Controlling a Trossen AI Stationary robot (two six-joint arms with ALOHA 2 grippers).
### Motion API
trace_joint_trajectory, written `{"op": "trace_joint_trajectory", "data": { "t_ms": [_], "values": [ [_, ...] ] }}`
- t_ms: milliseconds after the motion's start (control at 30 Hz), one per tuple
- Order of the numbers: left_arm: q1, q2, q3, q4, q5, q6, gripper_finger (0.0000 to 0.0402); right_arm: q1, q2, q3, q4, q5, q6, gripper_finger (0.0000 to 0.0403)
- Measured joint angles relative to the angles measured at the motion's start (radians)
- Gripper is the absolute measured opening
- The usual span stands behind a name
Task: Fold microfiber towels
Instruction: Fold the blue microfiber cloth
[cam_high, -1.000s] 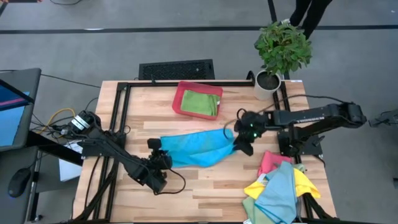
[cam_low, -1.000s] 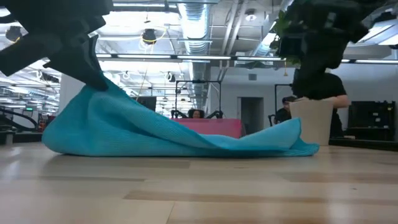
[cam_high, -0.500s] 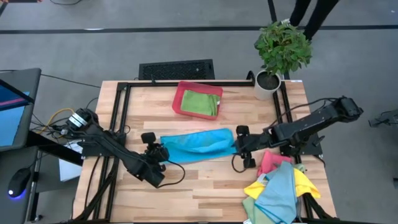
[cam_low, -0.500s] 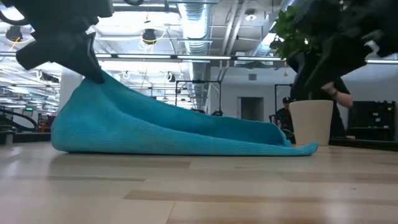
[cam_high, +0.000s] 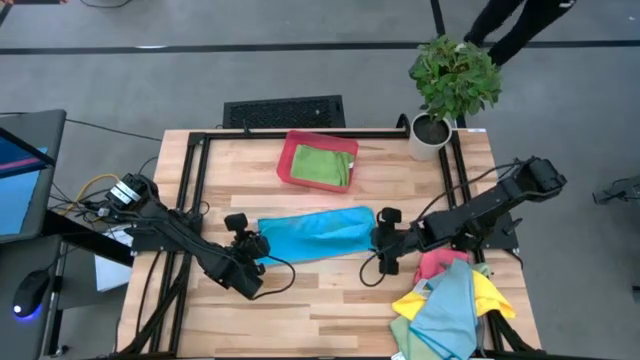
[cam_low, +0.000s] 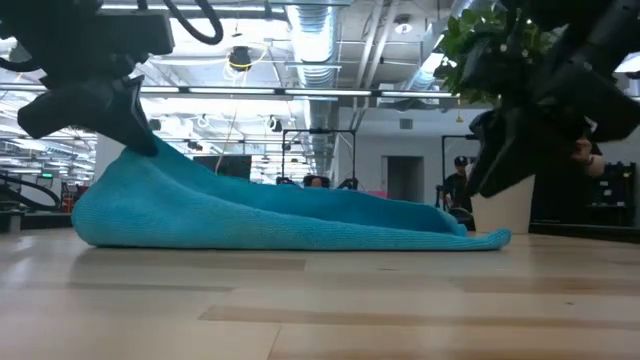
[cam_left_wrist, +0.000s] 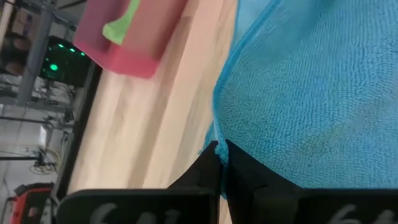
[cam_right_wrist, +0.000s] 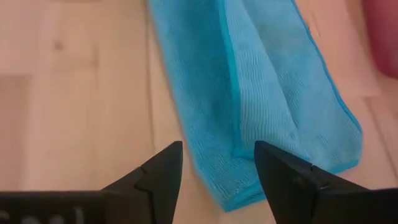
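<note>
One green towel (cam_high: 324, 165) already lies folded in the red tray (cam_high: 287, 160), on the far side of the table from both grippers. The light blue towel (cam_high: 315, 233) is mid-fold: it lies doubled into a long band stretched between the two grippers, so at least one more fold looks due before it can join the green one. A heap of unfolded towels (cam_high: 445, 305), yellow, pink, green and pale blue, waits just beside the right arm at the table's near corner, so most of the job is judged still ahead.

The left gripper (cam_high: 250, 246) is pinched shut on the end of the blue towel nearest it; its wrist view shows the two dark fingertips (cam_left_wrist: 217, 163) meeting on the stitched hem, and in the low view that end is lifted off the wood while the rest slopes down to lie flat. The right gripper (cam_high: 384, 241) hangs just off the opposite end with its fingers (cam_right_wrist: 163, 172) spread apart and holding nothing; the cloth's corner lies directly ahead of them.

The blue towel is soft, finely looped microfiber with a darker bound edge, its layers overlapping unevenly. The tray is rigid with rounded corners, on a pale wooden table (cam_high: 330, 295). A potted plant (cam_high: 452, 80) stands at the far corner beyond the right arm
</note>
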Motion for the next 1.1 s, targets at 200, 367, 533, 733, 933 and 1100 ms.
{"op": "trace_joint_trajectory", "data": {
  "t_ms": [200, 367, 533, 733, 933, 1100],
  "values": [
    [0.0, 0.0, 0.0, 0.019, -0.003, 0.01, 0.0, 0.044, 0.095, 0.0, 0.09, 0.161, 0.003, 0.021],
    [-0.001, 0.0, 0.0, 0.026, -0.003, 0.011, 0.0, 0.054, 0.15, 0.0, 0.15, 0.241, 0.01, 0.0202],
    [-0.004, 0.0, 0.0, 0.047, -0.002, 0.013, 0.0, 0.052, 0.212, 0.0, 0.205, 0.247, 0.011, 0.0194],
    [-0.008, 0.0, 0.0, 0.063, 0.005, 0.03, 0.0, 0.051, 0.242, 0.0, 0.215, 0.284, 0.013, 0.0183],
    [-0.011, 0.0, 0.0, 0.071, 0.004, 0.035, 0.0, 0.051, 0.242, 0.0, 0.21, 0.284, 0.013, 0.0176],
    [-0.011, 0.0, 0.0, 0.071, 0.004, 0.035, 0.0, 0.05, 0.242, 0.0, 0.179, 0.284, 0.012, 0.0176]
  ]
}}
